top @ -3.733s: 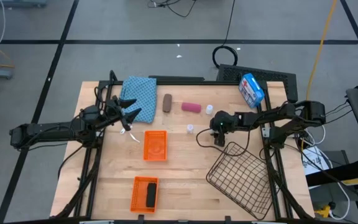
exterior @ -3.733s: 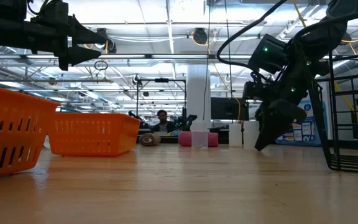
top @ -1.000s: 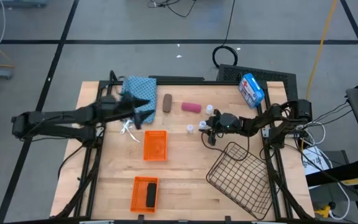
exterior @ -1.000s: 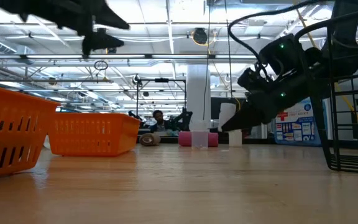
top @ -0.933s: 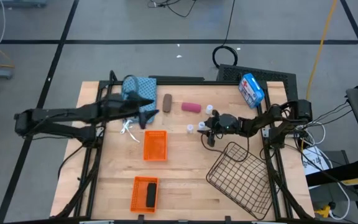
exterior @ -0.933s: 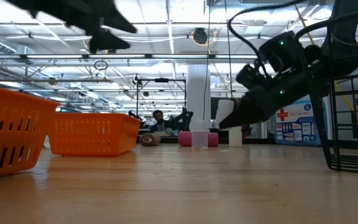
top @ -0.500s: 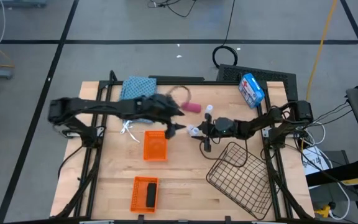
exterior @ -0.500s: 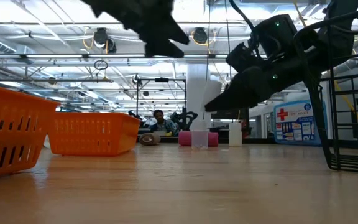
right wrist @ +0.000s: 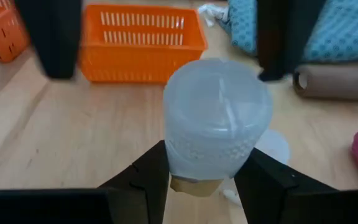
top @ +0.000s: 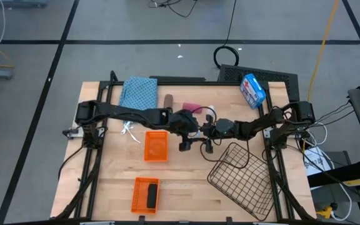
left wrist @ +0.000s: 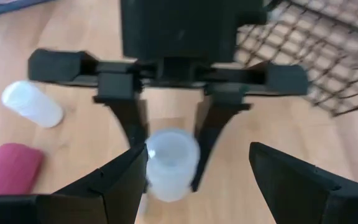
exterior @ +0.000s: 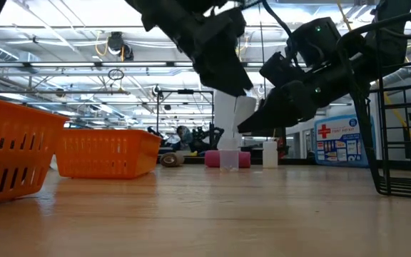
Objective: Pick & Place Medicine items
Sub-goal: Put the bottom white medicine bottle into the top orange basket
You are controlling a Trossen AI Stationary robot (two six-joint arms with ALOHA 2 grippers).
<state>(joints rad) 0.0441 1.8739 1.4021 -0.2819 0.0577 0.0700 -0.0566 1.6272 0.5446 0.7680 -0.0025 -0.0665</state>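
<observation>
My right gripper (right wrist: 211, 180) is shut on a small white vial (right wrist: 216, 118), lifted over the table's middle. My left gripper (left wrist: 207, 186) faces it, open; its fingers stand wide on either side of the vial (left wrist: 169, 163), and no touch shows. In the high view the two grippers meet, left gripper (top: 191, 129) against right gripper (top: 204, 130). A second vial (left wrist: 33, 102) stands upright on the table beside the pink cylinder (left wrist: 11, 171). The brown cylinder (right wrist: 337, 81) lies by the blue cloth (top: 137, 92). The black cylinder (top: 150, 195) lies in the near orange basket (top: 137, 194). My right gripper pinches the white vial's lower body (right wrist: 194, 177) between its two fingers (right wrist: 145, 177), one on each side. The fingers slant down toward the table's left. The vial is lifted clear of the table (exterior: 242, 107) and stands out beyond the fingertips.
An orange basket (top: 156, 145) sits just left of the grippers. A tipped wire basket (top: 242, 178) lies to the near right. The blue-and-white box (top: 252, 89) sits at the far right. Another vial (exterior: 270, 153) stands on the table. Bare wood lies toward the near edge.
My left arm has swung fast from above the blue cloth toward the table's right, and its open gripper now faces my right gripper. My right gripper has carried the vial a little higher and toward the table's left.
</observation>
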